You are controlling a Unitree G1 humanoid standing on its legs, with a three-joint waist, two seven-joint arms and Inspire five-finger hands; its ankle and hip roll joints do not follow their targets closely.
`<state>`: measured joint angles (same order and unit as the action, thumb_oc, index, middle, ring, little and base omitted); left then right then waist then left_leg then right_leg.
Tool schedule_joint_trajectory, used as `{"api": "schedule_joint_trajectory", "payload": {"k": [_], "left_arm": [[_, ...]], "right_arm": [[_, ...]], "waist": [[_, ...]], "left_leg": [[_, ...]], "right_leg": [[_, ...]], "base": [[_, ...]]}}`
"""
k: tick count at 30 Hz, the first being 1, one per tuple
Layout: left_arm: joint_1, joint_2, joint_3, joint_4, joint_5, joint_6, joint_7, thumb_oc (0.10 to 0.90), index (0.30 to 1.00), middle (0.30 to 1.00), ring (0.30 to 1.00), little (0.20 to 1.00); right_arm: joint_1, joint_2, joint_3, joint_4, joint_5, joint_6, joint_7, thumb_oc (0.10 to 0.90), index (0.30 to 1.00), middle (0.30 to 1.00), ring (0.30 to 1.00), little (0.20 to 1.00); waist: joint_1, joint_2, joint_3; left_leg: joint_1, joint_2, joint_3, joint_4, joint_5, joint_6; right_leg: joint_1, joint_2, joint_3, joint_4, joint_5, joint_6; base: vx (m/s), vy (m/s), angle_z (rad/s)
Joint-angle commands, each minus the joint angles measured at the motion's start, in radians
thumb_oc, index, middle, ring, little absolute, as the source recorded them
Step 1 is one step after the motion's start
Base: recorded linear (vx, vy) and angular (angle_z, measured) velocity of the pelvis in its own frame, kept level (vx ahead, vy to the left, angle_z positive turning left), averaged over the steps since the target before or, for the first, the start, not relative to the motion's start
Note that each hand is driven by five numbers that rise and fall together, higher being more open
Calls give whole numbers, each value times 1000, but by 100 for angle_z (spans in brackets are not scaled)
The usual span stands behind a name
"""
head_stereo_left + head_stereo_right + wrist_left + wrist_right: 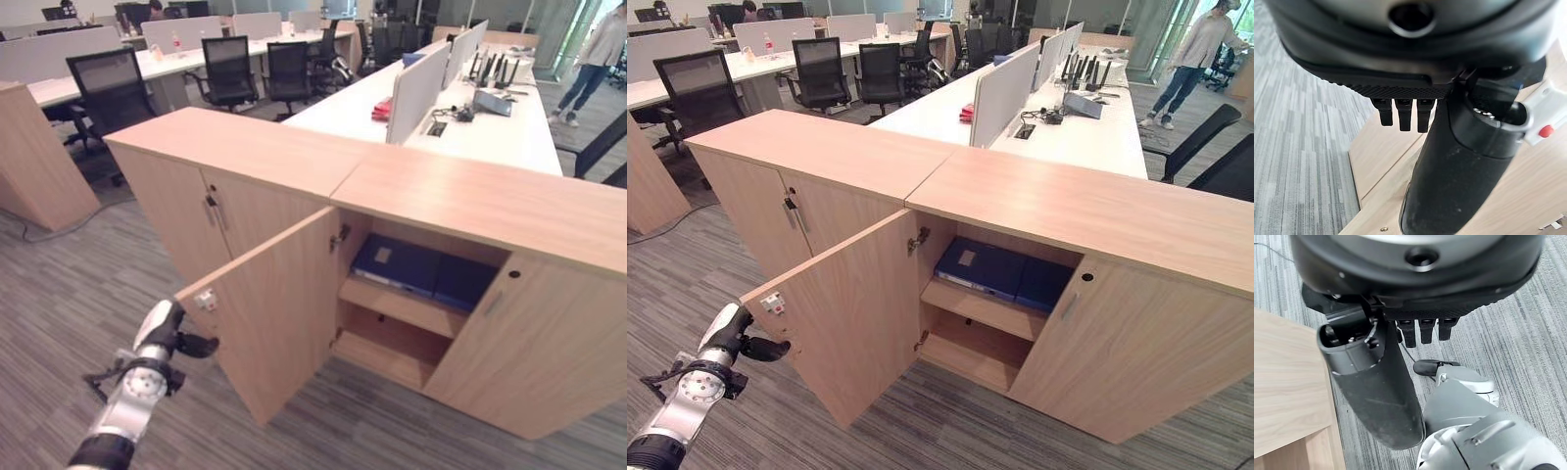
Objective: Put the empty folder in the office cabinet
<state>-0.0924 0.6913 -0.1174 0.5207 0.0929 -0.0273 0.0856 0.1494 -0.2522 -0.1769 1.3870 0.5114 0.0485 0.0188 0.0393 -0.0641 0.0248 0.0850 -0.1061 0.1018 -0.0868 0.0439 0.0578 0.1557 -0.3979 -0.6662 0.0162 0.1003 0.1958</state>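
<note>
The left hand (186, 343), fingers mostly spread and holding nothing, hovers beside the open light-wood cabinet door (279, 313). The right hand (1376, 382) is mostly open and empty too. The dark blue flat folder (397, 264) lies on the upper shelf (397, 304).

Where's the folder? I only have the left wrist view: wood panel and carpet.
Observer: A blue folder lies flat on the upper shelf inside the cabinet.
Operator: Door state?
Observer: The left door stands swung wide open, and the left hand is beside its free edge. I can't tell whether they touch.
Operator: Right hand carrying anything?
Observer: No folder in the right hand; it hangs over the carpet.
</note>
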Motion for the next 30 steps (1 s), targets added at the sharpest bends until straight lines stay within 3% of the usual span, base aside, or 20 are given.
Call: {"api": "schedule_joint_trajectory", "payload": {"k": [1,3,6,9,11,13,17,20,29,30], "left_arm": [[-182,11,10,-161,21,-121,-21,800,900,900,900,900],[-197,15,-15,-246,22,-129,-44,800,900,900,900,900],[-172,32,-51,-499,52,-158,-119,800,900,900,900,900],[-92,-18,-94,-685,-120,-168,-238,800,900,900,900,900],[-76,-32,-112,-726,-170,-165,-269,800,900,900,900,900],[-73,-77,-204,-812,-287,-157,-334,800,900,900,900,900],[-143,-121,-317,-804,-209,-180,-307,800,900,900,900,900],[-198,-180,-423,-743,-268,-142,-339,800,900,900,900,900],[-220,-204,-476,-738,-318,-125,-354,800,900,900,900,900],[-242,-214,-483,-729,-327,-124,-347,800,900,900,900,900]], "right_arm": [[-57,-68,-23,95,-28,-17,11,800,900,900,900,900],[-61,-59,-18,92,-23,-21,10,800,900,900,900,900],[-62,-39,-18,91,-13,-24,20,800,900,900,900,900],[-65,-24,-15,105,1,-20,26,800,900,900,900,900],[-67,-21,-12,109,8,-20,29,800,900,900,900,900],[-80,-11,5,118,24,-22,28,800,900,900,900,900],[-98,8,36,122,42,-25,18,800,900,900,900,900],[-125,20,81,109,35,-21,7,800,900,900,900,900],[-143,38,102,122,47,-19,7,800,900,900,900,900],[-149,41,103,119,59,-17,16,800,900,900,900,900]], "waist": [[10,95,-32],[10,91,-29],[21,83,-26],[30,78,-21],[33,76,-20],[30,71,-15],[32,61,-5],[21,60,10],[4,61,30],[-16,57,49]], "left_leg": [[31,18,48,0,-152,-47],[33,19,48,0,-151,-47],[33,20,42,0,-152,-45],[33,18,32,0,-150,-41],[33,18,28,0,-150,-39],[30,18,20,0,-146,-36],[27,19,12,0,-144,-35],[24,21,10,0,-144,-30],[41,51,33,0,-148,-31],[25,66,42,0,-124,-32]], "right_leg": [[21,-10,7,-12,76,66],[23,-9,6,-11,72,66],[27,-8,0,-13,69,66],[30,-8,-4,-12,69,66],[29,-8,-3,-10,68,66],[26,-6,1,-9,65,66],[21,-4,4,-3,57,66],[3,-2,21,12,47,66],[-20,26,85,29,-5,52],[-49,47,134,39,-16,28]], "base": [[0,0,0],[-13,-16,1],[-24,-32,7],[-20,-10,10],[-22,-4,16],[-24,1,10],[-17,-8,1],[-44,-6,9],[-21,-41,-8],[-100,-89,-12]]}}
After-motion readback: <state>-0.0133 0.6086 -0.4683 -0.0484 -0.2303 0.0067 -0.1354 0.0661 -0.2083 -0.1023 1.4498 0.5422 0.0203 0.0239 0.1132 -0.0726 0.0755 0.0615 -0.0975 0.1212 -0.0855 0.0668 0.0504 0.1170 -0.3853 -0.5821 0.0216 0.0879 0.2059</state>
